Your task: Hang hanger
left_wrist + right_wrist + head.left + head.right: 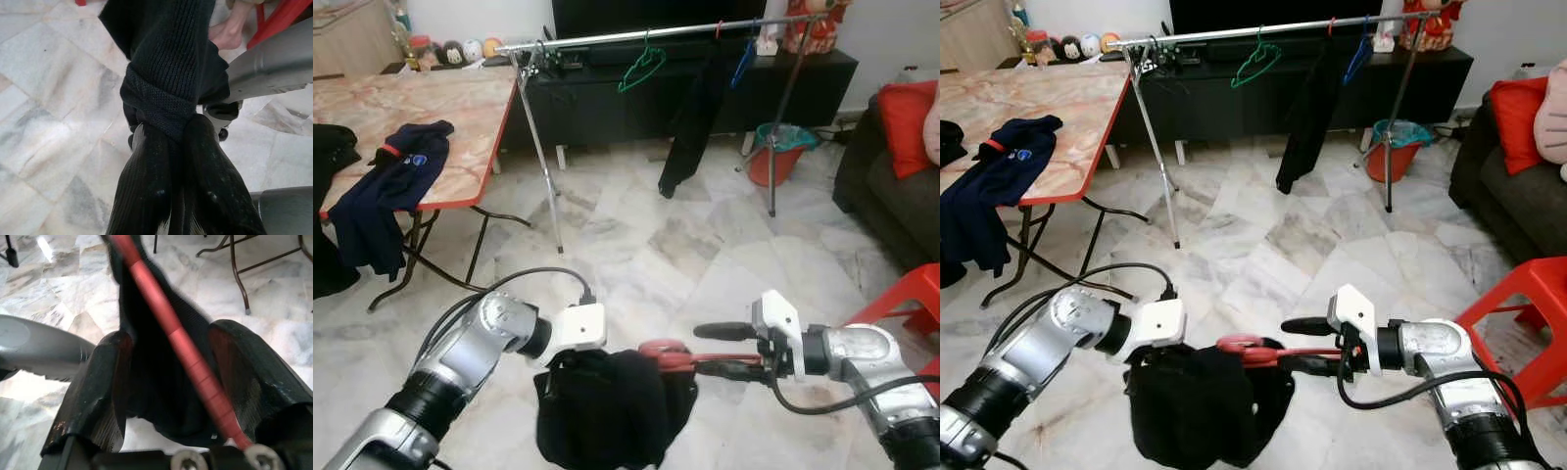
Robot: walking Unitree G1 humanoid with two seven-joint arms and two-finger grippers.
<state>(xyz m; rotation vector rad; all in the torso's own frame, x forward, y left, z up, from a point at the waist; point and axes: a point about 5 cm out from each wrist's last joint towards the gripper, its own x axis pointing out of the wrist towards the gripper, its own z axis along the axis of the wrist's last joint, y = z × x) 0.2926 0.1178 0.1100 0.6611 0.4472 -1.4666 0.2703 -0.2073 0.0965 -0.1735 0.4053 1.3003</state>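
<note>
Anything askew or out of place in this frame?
The dark blue garment lies half off the table's edge, one part dangling toward the floor. On the rail, the hung black garment droops bunched and lopsided.

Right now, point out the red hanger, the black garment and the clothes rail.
red hanger (188, 350), right wrist view, its bar.
black garment (607, 411), left eye view, hanging body.
clothes rail (607, 37), left eye view, horizontal bar.
</note>
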